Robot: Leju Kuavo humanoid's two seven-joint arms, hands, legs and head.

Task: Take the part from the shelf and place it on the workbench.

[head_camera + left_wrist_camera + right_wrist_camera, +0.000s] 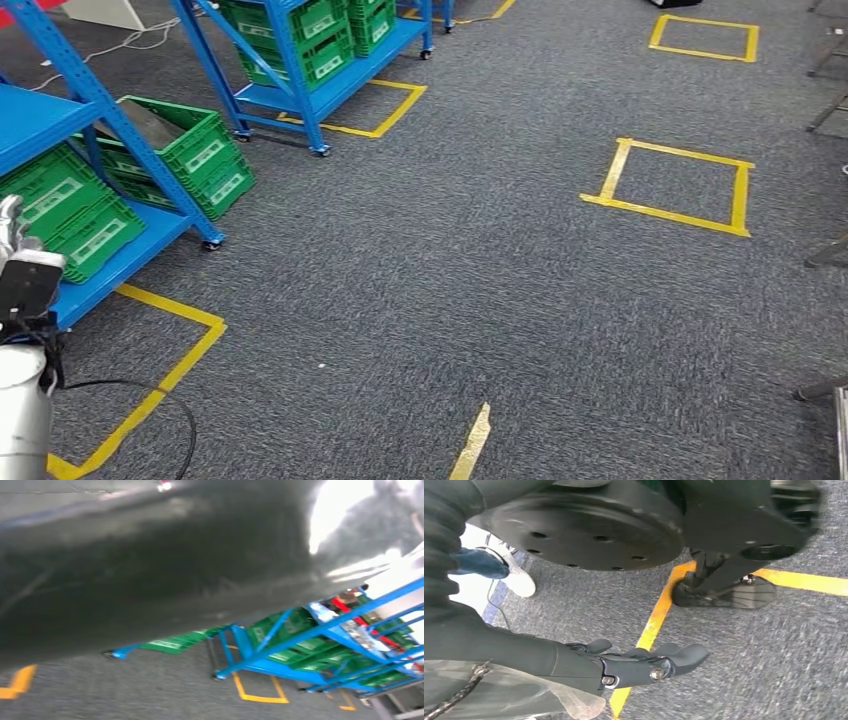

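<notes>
At left of the head view stands a blue shelf (110, 120) with green crates (185, 155); right robot hand (644, 662) spread, holding nothing; left robot hand's (12, 225) state unclear.

Silver left arm (22, 415) (black cable), dark grey right hand (644, 665).

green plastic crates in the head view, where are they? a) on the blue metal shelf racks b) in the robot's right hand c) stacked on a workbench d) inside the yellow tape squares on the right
a: the green plastic crates sit on the low levels of the blue metal shelf racks, while the yellow tape squares enclose only grey carpet.
</notes>
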